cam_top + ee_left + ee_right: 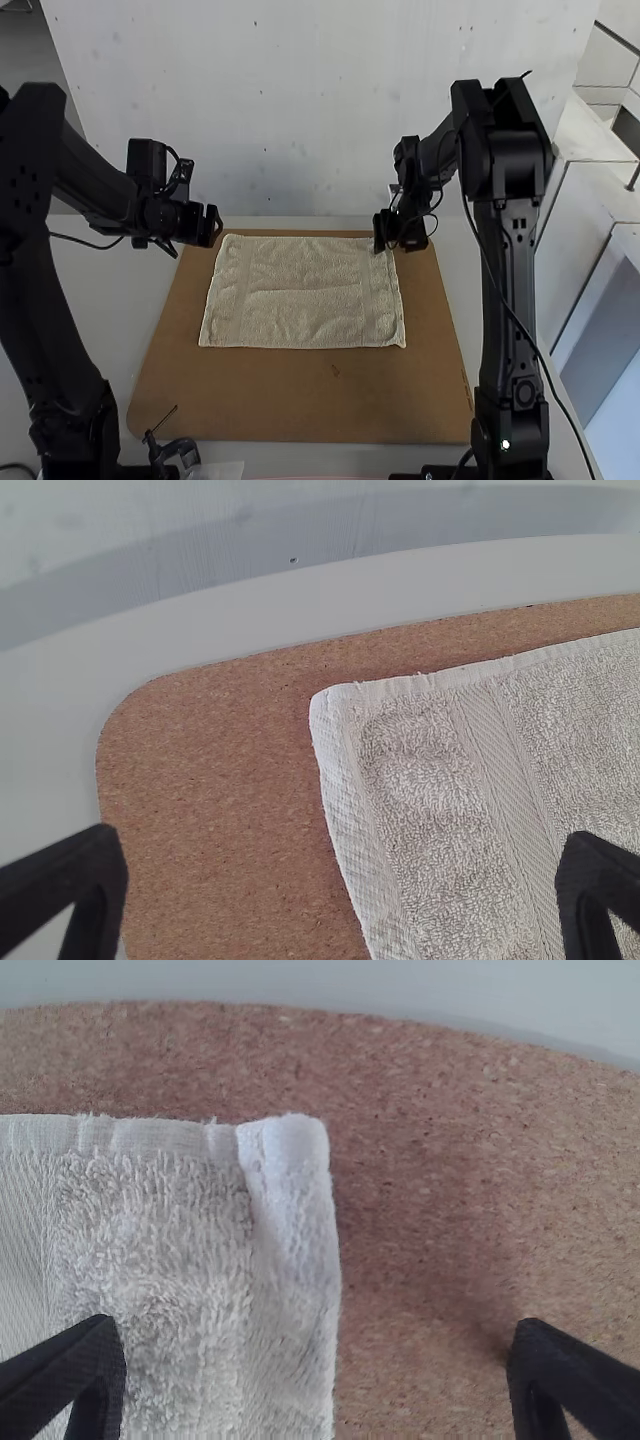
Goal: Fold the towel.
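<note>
Towel (300, 300) off-white; board (290, 400) speckled brown.

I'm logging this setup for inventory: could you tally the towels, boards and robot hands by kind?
Cream rectangular terry towel: 1
Flat brown cork board: 1
Black two-fingered robot hands, left hand and right hand: 2
Total: 4

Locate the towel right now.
High view: the towel lies spread on the far half of the brown board, far left corner near the left end effector, far right corner by the right end effector.
</note>
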Controlling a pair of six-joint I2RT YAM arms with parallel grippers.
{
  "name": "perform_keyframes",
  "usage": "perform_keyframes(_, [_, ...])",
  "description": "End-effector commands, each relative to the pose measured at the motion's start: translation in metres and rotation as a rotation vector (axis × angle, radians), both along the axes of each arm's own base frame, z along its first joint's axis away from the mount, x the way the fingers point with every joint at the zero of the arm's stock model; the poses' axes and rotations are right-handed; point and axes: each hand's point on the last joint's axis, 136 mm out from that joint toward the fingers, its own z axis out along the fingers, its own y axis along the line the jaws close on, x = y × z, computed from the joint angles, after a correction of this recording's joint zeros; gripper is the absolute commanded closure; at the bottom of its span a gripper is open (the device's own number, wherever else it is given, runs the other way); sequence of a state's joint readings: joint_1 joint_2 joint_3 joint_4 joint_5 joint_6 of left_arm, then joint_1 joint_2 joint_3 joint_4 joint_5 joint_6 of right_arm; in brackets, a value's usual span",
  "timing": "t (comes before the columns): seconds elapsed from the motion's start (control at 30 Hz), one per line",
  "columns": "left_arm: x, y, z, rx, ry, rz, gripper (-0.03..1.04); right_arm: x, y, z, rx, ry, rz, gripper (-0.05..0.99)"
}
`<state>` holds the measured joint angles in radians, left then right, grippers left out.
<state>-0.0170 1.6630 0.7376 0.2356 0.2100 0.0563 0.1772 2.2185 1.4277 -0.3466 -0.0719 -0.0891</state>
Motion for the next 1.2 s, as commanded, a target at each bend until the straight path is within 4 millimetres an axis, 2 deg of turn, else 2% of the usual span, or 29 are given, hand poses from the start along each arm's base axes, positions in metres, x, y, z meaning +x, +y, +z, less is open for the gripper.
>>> perform_keyframes(0.0, [0.007, 0.002, 0.007, 0.006, -0.025, -0.012, 0.05, 0.006, 0.006, 0.005, -0.044, -0.003, 0.058, 0.12])
perform_keyframes(0.1, [0.007, 0.001, 0.005, 0.002, -0.021, -0.019, 0.05, 0.012, 0.006, 0.009, -0.058, -0.019, 0.047, 0.12])
perform_keyframes(0.17, [0.006, 0.001, 0.001, 0.0, -0.01, -0.019, 0.05, 0.019, 0.004, 0.01, -0.055, -0.039, 0.027, 0.22])
perform_keyframes(0.27, [0.005, 0.002, 0.0, -0.007, -0.009, -0.024, 0.05, 0.026, 0.001, 0.012, -0.062, -0.063, 0.006, 0.24])
perform_keyframes(0.5, [0.006, 0.007, -0.002, -0.013, -0.007, -0.019, 0.05, 0.024, -0.003, 0.004, -0.051, -0.044, -0.027, 0.26])
perform_keyframes(0.7, [0.006, 0.009, -0.004, -0.017, -0.004, -0.016, 0.05, 0.031, -0.004, 0.001, -0.034, -0.077, -0.058, 0.28])
perform_keyframes(0.77, [0.006, 0.01, -0.006, -0.018, 0.001, -0.015, 0.05, 0.036, -0.004, 0.0, -0.024, -0.095, -0.076, 0.4])
perform_keyframes(0.8, [0.006, 0.01, -0.007, -0.018, 0.002, -0.015, 0.05, 0.037, -0.004, 0.0, -0.021, -0.102, -0.08, 0.42])
perform_keyframes(0.93, [0.006, 0.011, -0.009, -0.014, 0.004, -0.014, 0.05, 0.037, -0.001, -0.003, -0.022, -0.096, -0.076, 0.42])
perform_keyframes(1.13, [0.007, 0.012, -0.009, -0.013, 0.004, -0.014, 0.05, 0.031, -0.003, -0.008, -0.034, -0.054, -0.072, 0.47])
perform_keyframes(1.17, [0.007, 0.012, -0.009, -0.013, 0.004, -0.014, 0.05, 0.031, -0.003, -0.009, -0.036, -0.052, -0.073, 0.51])
